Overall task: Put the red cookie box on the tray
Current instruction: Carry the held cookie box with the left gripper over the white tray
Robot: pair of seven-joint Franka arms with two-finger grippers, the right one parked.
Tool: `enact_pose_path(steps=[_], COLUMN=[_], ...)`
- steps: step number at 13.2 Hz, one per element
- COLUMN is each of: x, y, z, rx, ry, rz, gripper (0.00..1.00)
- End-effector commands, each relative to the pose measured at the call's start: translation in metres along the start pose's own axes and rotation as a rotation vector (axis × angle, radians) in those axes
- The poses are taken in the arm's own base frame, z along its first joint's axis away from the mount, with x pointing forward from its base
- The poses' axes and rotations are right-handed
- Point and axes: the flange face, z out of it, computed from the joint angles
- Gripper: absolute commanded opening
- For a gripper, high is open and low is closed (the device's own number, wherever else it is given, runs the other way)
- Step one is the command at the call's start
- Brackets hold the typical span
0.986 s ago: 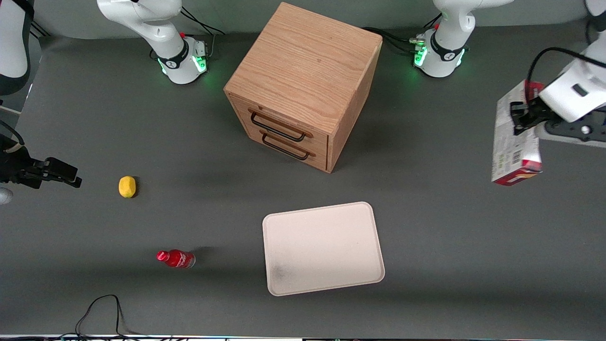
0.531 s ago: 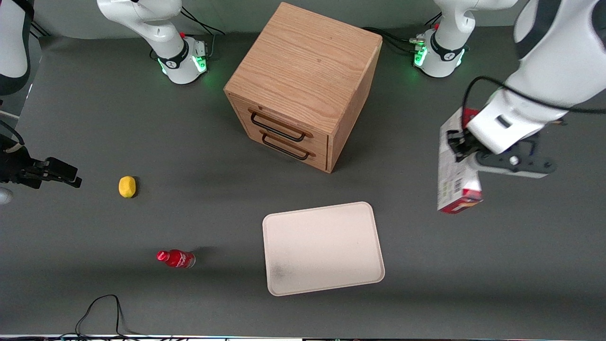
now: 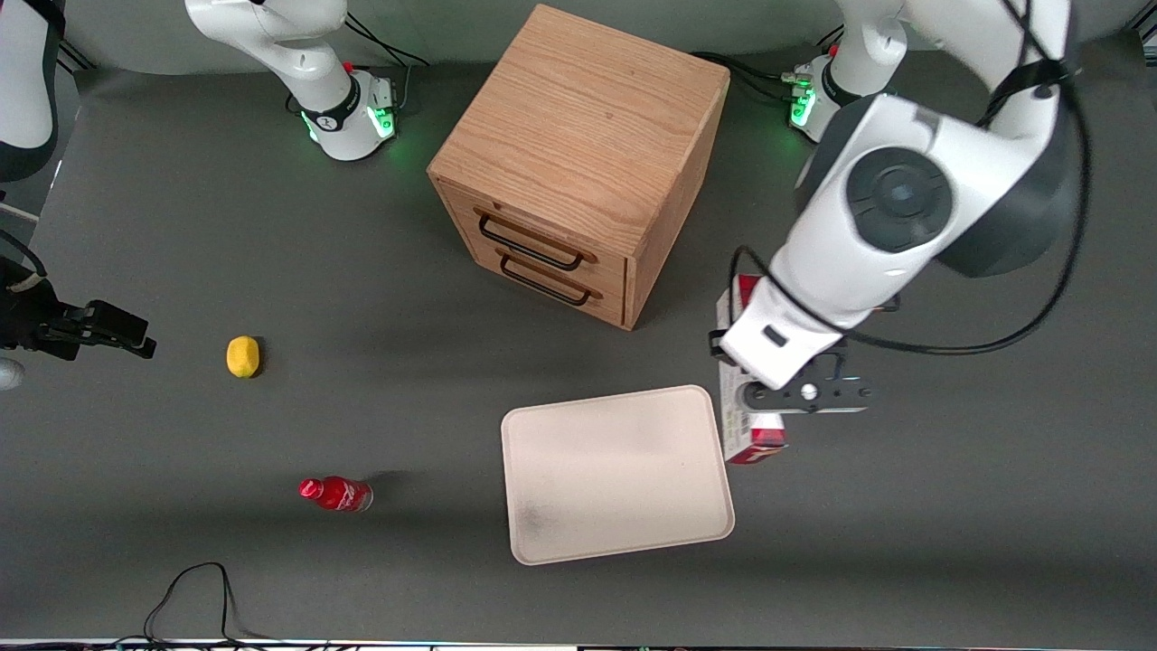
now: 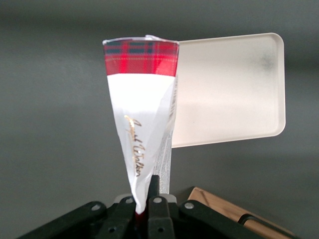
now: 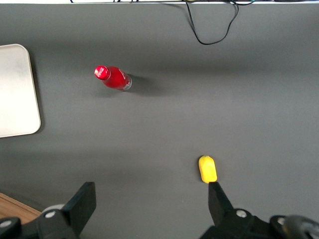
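Above the dark grey worktop (image 3: 904, 506), the claw (image 4: 144, 201) is pinched tight on the red cookie box (image 4: 142, 119), which hangs in the air just beside the tray's (image 3: 624, 533) edge.

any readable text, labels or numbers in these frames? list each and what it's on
Gold cursive script on the white face of the red cookie box, held in the pincer beside the tray: too distorted to read.
White label on the small red bottle: too small to read.
Nothing else carries text.
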Motion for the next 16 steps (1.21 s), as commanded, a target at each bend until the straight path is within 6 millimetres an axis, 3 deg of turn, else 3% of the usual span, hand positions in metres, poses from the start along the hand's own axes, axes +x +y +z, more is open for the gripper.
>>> enact_pose_path(steps=[1, 6, 13, 16], x=[0.006, 0.022, 0.040, 0.045], y=[0.018, 0.021, 0.030, 0.020], z=[0.002, 0.044, 0.142, 0.183], rx=[0.024, 0.027, 0.021, 0.021], ry=[0.033, 0.049, 0.037, 0.030], rz=[-0.057, -0.077, -0.086, -0.096], gripper=[0.00, 0.00, 0.00, 0.00])
